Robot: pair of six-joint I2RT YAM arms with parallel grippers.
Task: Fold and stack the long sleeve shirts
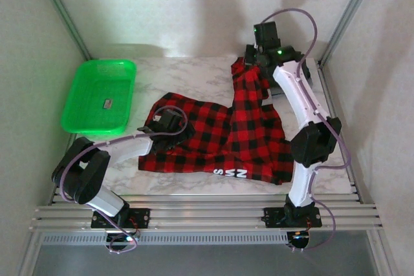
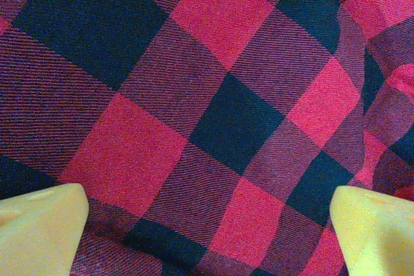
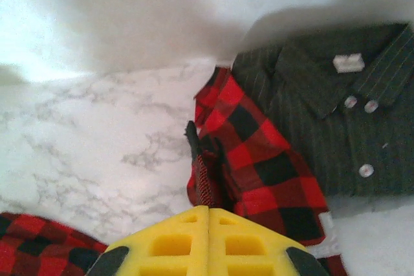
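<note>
Plaid shirt [image 1: 226,140] lies spread on the surface [image 3: 97,147], left of the folded dark shirt [image 3: 323,108]. Your right gripper [image 3: 208,224] pinches one sleeve, likely to fold it inward. Your left gripper [image 2: 207,231], spread wide, sits low over the body, farther from the dark shirt, probably to pin it.

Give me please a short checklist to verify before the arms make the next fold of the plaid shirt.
1. Grip: right gripper shut on the plaid shirt: ok.
2. Free hand: left gripper open, close over the cloth: ok.
3. Plaid shirt flat on the table: not ok, wrinkled.
4. Raised cloth apart from the folded dark shirt: cannot tell.
5. Side: green basket apart from the plaid shirt: ok.
</note>
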